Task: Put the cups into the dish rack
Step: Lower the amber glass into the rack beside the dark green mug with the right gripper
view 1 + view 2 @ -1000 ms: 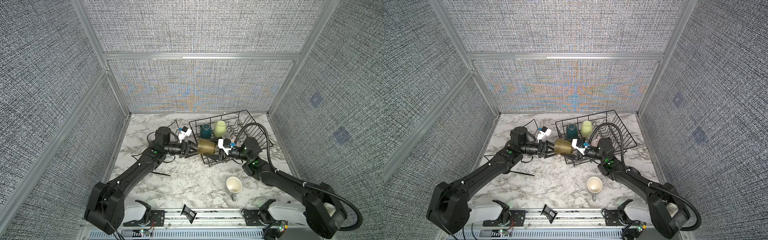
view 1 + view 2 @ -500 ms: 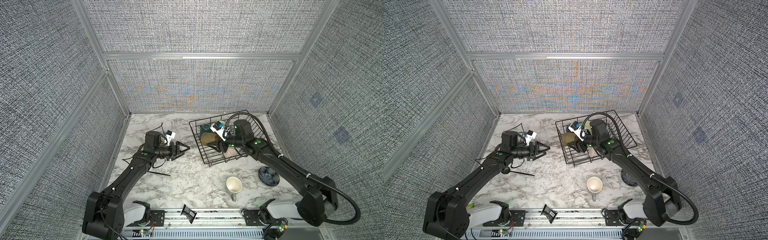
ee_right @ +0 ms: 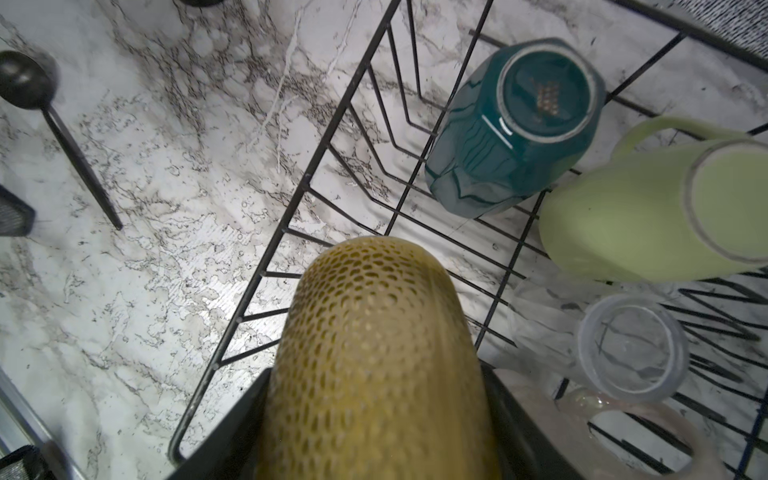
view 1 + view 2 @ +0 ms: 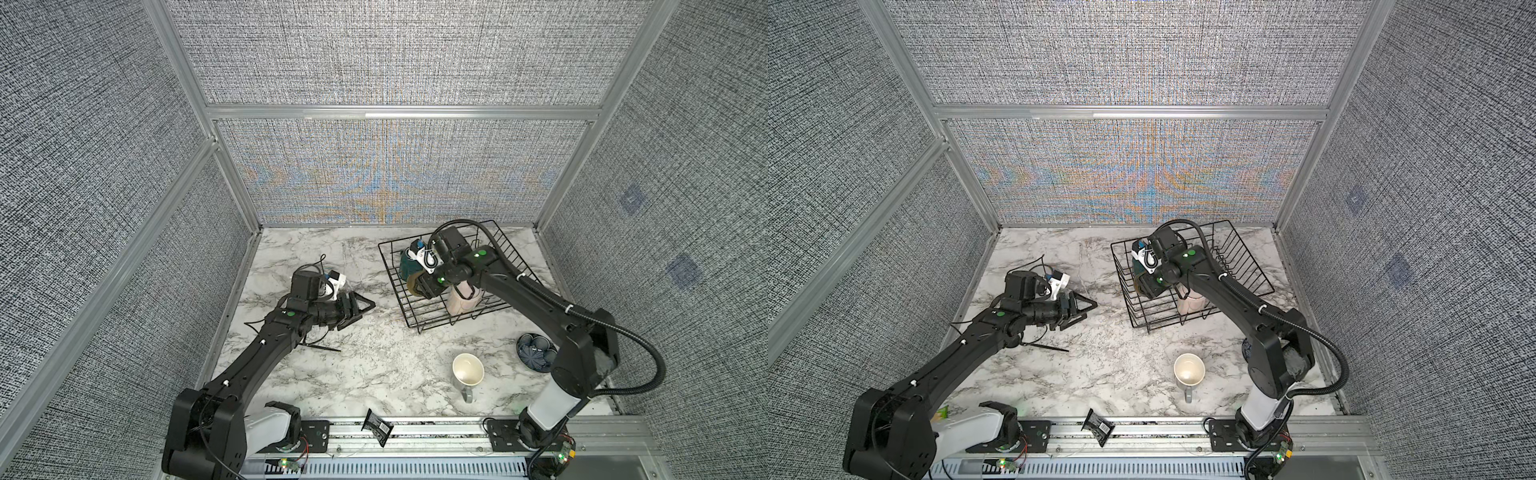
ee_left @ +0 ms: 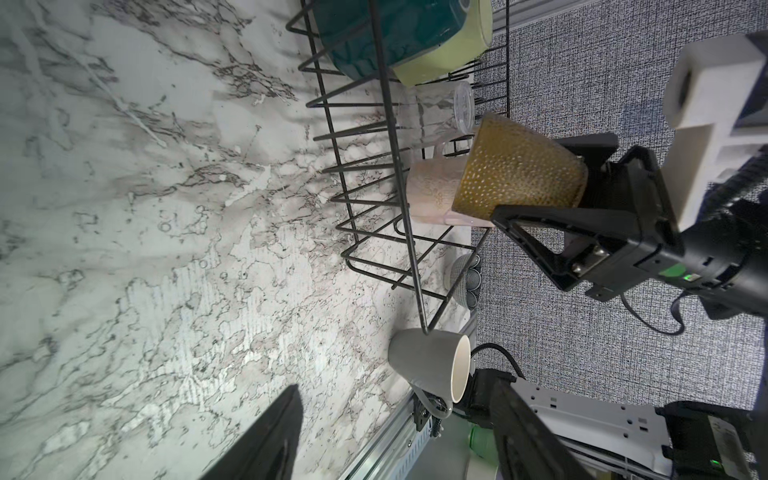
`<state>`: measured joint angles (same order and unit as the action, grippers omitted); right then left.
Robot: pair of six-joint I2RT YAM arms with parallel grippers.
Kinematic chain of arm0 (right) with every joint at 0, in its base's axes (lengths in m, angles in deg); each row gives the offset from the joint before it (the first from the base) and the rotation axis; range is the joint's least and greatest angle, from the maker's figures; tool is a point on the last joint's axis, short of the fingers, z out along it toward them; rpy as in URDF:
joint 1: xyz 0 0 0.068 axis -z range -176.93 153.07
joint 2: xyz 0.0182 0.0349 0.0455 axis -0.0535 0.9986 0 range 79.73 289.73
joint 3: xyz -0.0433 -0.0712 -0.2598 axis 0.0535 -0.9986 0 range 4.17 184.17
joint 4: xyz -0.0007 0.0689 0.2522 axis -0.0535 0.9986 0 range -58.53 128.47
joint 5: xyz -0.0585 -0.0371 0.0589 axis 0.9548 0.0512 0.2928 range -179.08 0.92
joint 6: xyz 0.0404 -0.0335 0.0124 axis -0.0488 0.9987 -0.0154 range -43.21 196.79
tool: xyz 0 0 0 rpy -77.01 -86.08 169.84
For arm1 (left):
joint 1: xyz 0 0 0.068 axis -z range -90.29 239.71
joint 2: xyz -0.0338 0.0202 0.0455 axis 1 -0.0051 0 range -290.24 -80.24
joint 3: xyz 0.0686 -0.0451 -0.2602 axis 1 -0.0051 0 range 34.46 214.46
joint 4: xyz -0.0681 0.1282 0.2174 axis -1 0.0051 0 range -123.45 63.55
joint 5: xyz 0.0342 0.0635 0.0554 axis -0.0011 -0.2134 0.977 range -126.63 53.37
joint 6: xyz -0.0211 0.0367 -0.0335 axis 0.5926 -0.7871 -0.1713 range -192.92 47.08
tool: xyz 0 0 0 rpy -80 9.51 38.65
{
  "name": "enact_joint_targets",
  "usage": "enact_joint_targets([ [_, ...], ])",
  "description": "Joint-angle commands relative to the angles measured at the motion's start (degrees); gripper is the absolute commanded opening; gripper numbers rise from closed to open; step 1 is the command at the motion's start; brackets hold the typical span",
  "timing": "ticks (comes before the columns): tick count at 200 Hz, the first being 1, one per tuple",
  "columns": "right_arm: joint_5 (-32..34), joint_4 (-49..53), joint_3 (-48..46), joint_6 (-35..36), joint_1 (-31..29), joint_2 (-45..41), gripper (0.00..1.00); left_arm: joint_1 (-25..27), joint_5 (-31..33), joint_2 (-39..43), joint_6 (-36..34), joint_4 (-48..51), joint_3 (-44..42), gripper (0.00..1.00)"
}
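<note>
Right gripper point(image 4: 424, 286) is clamping the tumbler point(image 3: 374, 353) just inside the rack's point(image 4: 391, 272) left wall; left gripper point(image 4: 360, 309) is hovering agape, empty, over open table point(image 4: 374, 370).

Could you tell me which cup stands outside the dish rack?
The grey mug, upright on the table; the others are inside or over the dish rack.

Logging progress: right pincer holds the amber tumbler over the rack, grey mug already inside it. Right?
No: the grey mug stands on the table outside the dish rack, as both top views show. The right pincer does hold the amber tumbler.
</note>
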<state>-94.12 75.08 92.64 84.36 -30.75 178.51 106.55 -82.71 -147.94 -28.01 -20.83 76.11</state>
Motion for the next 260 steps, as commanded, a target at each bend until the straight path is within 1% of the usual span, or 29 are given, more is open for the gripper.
enact_joint_targets([
  [1,6.19,5.5,4.43,-3.0,-0.71,3.6,0.64,-0.05,2.11,1.16,-1.75,2.32,0.14,0.72],
  [29,7.88,6.99,7.74,-5.63,-1.33,8.25,0.65,-0.05,3.55,2.78,-3.23,4.54,-0.12,0.72],
  [45,10.99,8.8,10.1,-7.55,-1.71,10.72,0.65,-0.05,4.74,3.85,-3.64,5.83,-0.28,0.72],
  [60,13.46,8.4,10.63,-9.33,-1.87,12.13,0.65,-0.05,5.04,4.96,-3.41,5.36,-1.02,0.72],
  [76,14.22,7.46,11.3,-10.61,-1.99,13.73,0.66,-0.05,5.79,5.63,-3.97,6.1,-1.27,0.72],
  [95,15.46,9.41,14.04,-12.4,-2.03,16.23,0.66,-0.05,6.6,6.03,-4.11,6.76,-1.14,0.72],
  [112,15.43,9.32,14.63,-12.76,-2.2,17.93,0.67,-0.05,6.69,6.26,-5.15,7.48,-0.97,0.72],
  [133,14.95,9.9,15.57,-13.23,-2.41,19.51,0.69,-0.05,8.58,6.7,-6.75,10.07,-0.43,0.71],
  [163,13.76,9.83,15.48,-13.38,-2.5,20.55,0.69,-0.05,8.53,7.64,-7.74,9.1,-1.15,0.71],
  [176,14.67,11.06,16.12,-13.44,-2.51,21.13,0.71,-0.05,8.89,7.67,-7.99,9.67,-0.96,0.71],
  [212,16.02,8.78,13.67,-13.46,-2.56,20.7,0.77,-0.02,8.93,7.47,-8.94,10.43,-0.7,0.71],
  [231,16.55,7.8,13.0,-13.81,-2.57,20.58,0.78,-0.01,9.31,7.64,-8.38,9.65,-1.01,0.71],
  [247,15.74,6.11,12.15,-13.75,-2.57,20.25,0.78,0.03,8.66,7.67,-8.08,8.98,-1.28,0.71],
  [260,15.5,6.67,12.83,-13.55,-2.56,20.18,0.77,0.03,8.98,7.7,-8.24,9.59,-1.13,0.71],
])
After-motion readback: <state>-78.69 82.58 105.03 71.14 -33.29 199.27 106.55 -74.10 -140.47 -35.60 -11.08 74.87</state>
